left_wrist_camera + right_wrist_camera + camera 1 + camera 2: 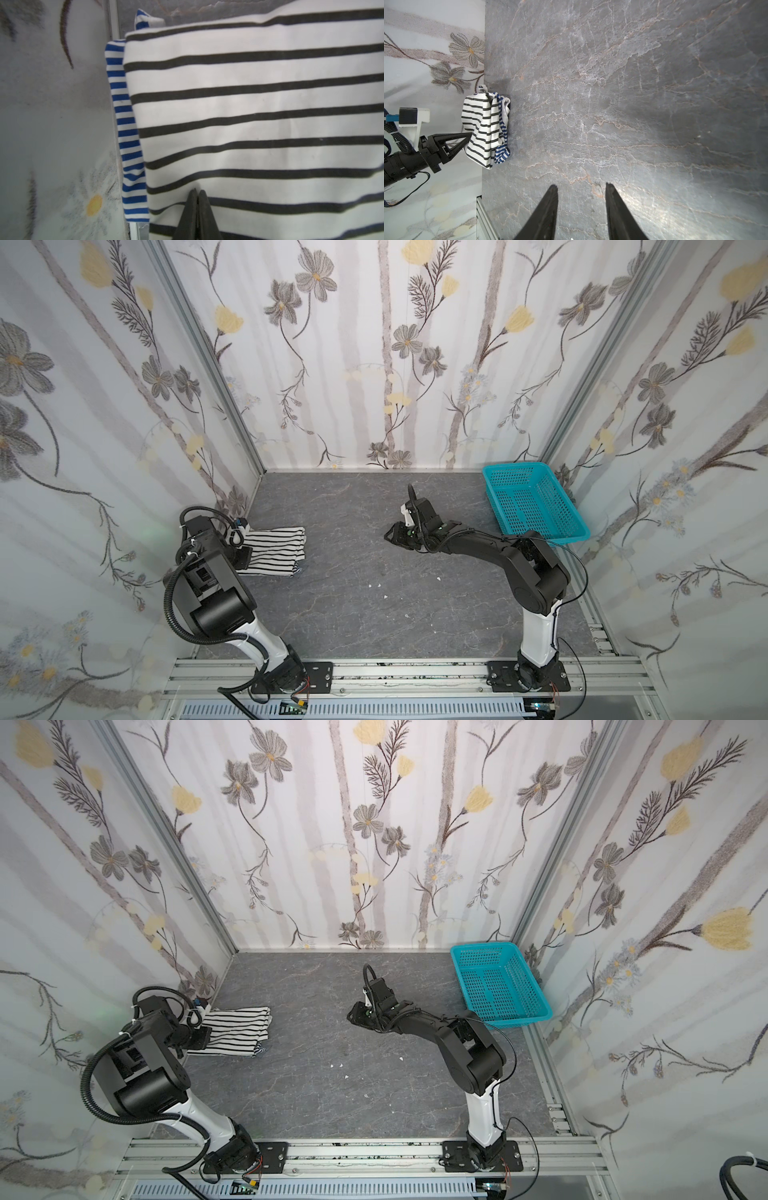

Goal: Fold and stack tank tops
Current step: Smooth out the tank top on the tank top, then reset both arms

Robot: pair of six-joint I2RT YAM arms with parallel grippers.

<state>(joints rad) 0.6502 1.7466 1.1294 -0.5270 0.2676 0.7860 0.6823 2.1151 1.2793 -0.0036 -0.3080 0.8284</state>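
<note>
The tank tops lie folded in one stack by the left wall. The white one with wide black stripes (274, 549) (237, 1029) (249, 116) (481, 128) is on top. The blue-and-white fine-striped one (126, 124) (502, 128) peeks out beneath it. My left gripper (197, 190) (469, 137) is shut, its tips pressed together on the near edge of the black-striped top, with no cloth visible between them. My right gripper (388, 536) (351, 1013) (580, 185) hangs open and holds nothing above the middle of the table.
A turquoise perforated basket (515, 466) (484, 946) with nothing in it stands at the back right corner. Small white scraps (376, 585) dot the grey marbled tabletop (633, 104). Flowered walls close in the left, back and right sides.
</note>
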